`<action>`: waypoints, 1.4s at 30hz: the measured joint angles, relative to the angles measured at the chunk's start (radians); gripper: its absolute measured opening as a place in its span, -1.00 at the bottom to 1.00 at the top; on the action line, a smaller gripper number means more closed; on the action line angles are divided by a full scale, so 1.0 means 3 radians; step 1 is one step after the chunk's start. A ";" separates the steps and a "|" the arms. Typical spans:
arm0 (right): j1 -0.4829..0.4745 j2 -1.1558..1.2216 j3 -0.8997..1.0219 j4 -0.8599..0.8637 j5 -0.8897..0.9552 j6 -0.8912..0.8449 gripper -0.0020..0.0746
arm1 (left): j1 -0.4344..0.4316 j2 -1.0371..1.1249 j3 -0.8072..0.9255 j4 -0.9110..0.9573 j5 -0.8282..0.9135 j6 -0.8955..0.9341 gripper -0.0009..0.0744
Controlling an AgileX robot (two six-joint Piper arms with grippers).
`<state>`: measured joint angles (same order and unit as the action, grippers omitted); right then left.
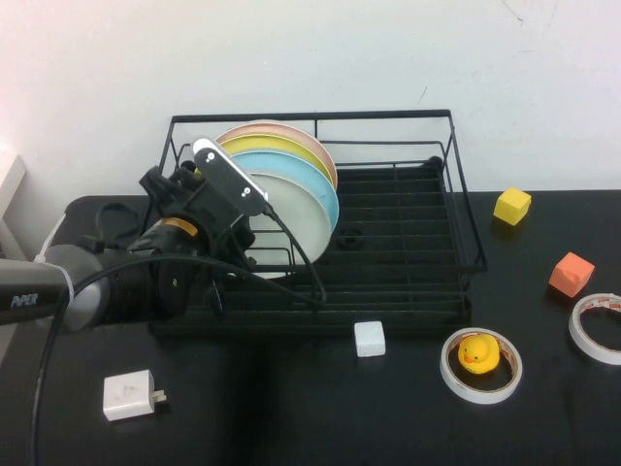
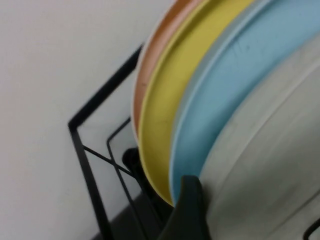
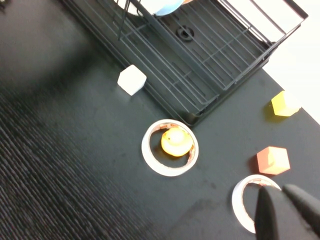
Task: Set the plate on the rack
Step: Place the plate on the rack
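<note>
The white plate [image 1: 303, 225] stands on edge in the black wire rack [image 1: 412, 254], at the front of a row with a light blue plate [image 1: 291, 167], a yellow plate [image 1: 275, 146] and an orange one behind it. My left gripper [image 1: 257, 225] reaches in from the left at the white plate's rim. In the left wrist view the plate [image 2: 270, 150] fills the space beside one dark finger [image 2: 189, 212], and the jaws stand wide, open. My right gripper [image 3: 276, 194] is shut with nothing in it, hovering over a tape roll [image 3: 242, 200] at the table's right.
In front of the rack lie a white cube [image 1: 370, 339] and a tape roll [image 1: 505, 383] with a yellow duck [image 1: 476, 352] inside. Right of the rack are a yellow block [image 1: 511, 206], an orange block [image 1: 571, 273] and another tape roll [image 1: 595, 328]. A white charger [image 1: 129, 395] lies front left.
</note>
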<state>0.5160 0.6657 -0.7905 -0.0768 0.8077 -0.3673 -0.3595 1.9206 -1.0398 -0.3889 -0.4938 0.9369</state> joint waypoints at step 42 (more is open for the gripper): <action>0.0000 0.0000 0.0000 0.0101 -0.0389 0.0012 -0.95 | -0.0640 -0.0273 0.0000 -0.2690 -0.1074 0.1155 0.23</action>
<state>0.5160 0.6657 -0.7905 -0.0463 0.6910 -0.3636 -0.5514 1.8388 -1.0398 -1.1960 -0.8160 1.2835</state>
